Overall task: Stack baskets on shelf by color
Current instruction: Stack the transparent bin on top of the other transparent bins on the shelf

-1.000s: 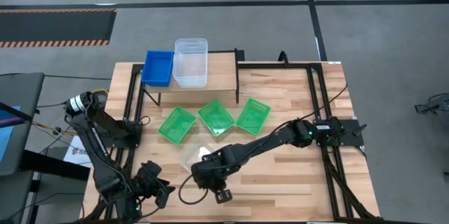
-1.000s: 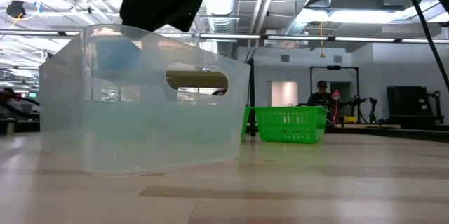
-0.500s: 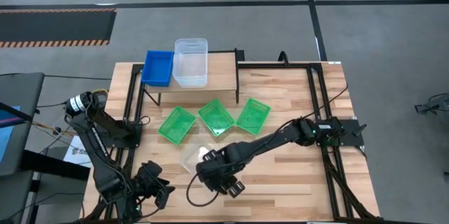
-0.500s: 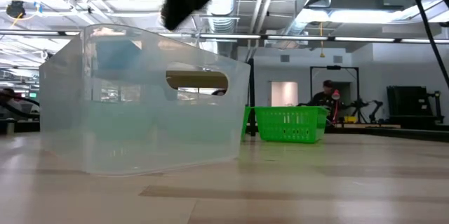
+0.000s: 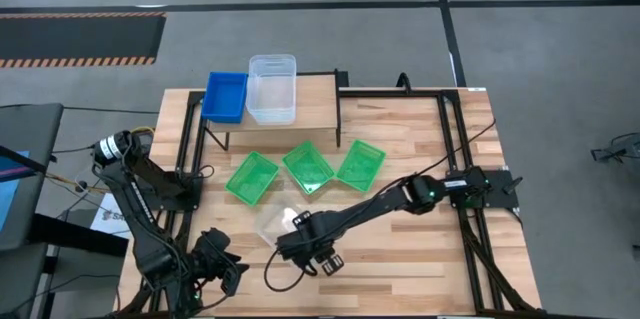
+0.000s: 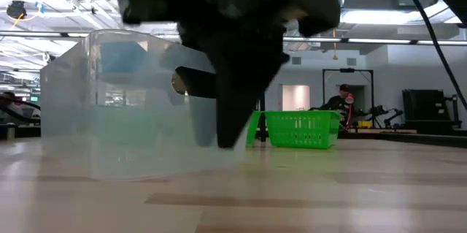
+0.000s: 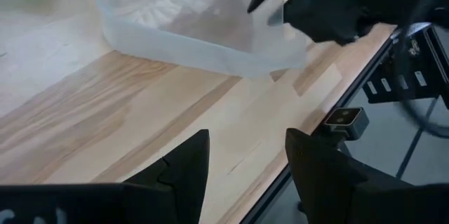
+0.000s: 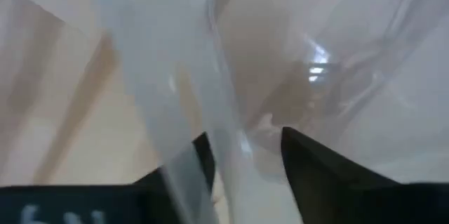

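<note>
Your right hand (image 5: 318,255) sat at the near edge of the clear basket (image 5: 279,223) on the worktop (image 5: 420,139), its two fingers (image 8: 309,161) apart and straddling the basket's see-through wall, one to each side, not yet closed on it. That clear basket lay toward the front of the worktop, just in front of the three green baskets (image 5: 306,167), which sat side by side in a row between it and the shelf (image 5: 318,91). On the shelf you had a blue basket (image 5: 225,96) and a second clear basket (image 5: 272,87) standing next to each other, touching or nearly so. Your left hand (image 7: 242,175) waited with its fingers apart at the front left corner of the worktop, holding nothing, well apart from the baskets.
</note>
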Tool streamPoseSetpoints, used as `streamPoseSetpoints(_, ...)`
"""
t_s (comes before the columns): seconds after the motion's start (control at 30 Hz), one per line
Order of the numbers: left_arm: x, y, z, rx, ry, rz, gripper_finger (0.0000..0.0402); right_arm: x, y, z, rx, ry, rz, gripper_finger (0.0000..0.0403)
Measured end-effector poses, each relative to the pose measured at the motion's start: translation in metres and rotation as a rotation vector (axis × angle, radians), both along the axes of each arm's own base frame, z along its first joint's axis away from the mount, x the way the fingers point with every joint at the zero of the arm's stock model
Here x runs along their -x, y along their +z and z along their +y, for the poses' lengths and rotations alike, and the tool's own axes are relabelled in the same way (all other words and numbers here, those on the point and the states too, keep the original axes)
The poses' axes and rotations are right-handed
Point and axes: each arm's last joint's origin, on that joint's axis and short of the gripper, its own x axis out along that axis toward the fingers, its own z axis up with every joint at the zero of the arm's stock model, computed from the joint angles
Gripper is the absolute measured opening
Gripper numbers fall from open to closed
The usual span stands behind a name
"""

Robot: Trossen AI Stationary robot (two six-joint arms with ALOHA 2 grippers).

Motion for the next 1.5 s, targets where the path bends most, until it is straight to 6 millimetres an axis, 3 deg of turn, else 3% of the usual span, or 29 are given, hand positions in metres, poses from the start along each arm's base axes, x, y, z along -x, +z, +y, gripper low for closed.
streamPoseSetpoints(0.17,0.0,0.0,0.0,0.001,0.002,-0.001,0.0176,0.0,0.006,0.001,-0.026,-0.031,-0.011,0.0045)
streamPoseSetpoints(0.23,0.0,0.0,0.0,0.006,0.008,-0.001,0.0176,0.002,0.015,-0.001,-0.087,-0.049,0.001,0.0016)
streamPoseSetpoints(0.43,0.0,0.001,0.0,0.043,0.041,-0.008,0.0176,0.017,0.07,-0.003,-0.25,-0.038,-0.022,0.0006)
streamPoseSetpoints(0.57,0.0,0.009,0.001,0.063,0.037,-0.021,0.0176,0.035,0.131,-0.018,-0.319,-0.06,-0.132,0.0004)
streamPoseSetpoints(0.83,0.001,0.03,0.006,0.054,0.028,-0.118,0.0176,0.07,0.242,-0.078,-0.304,-0.207,-0.559,0.0002)
streamPoseSetpoints(0.97,0.005,0.043,0.018,0.025,0.062,-0.205,0.0176,0.073,0.275,-0.121,-0.194,-0.35,-0.808,0.0002)
streamPoseSetpoints(1.07,0.009,0.054,0.033,-0.02,0.097,-0.255,0.0176,0.065,0.283,-0.157,-0.145,-0.444,-0.919,0.0001)
streamPoseSetpoints(1.17,0.013,0.064,0.051,-0.051,0.122,-0.259,0.0176,0.053,0.278,-0.193,-0.113,-0.521,-0.969,0.0001)
streamPoseSetpoints(1.33,0.019,0.077,0.08,-0.086,0.166,-0.249,0.0176,0.034,0.253,-0.245,-0.039,-0.573,-0.949,0.0002)
streamPoseSetpoints(1.5,0.024,0.088,0.105,-0.131,0.184,-0.239,0.0176,0.023,0.23,-0.283,-0.007,-0.575,-0.913,0.0002)
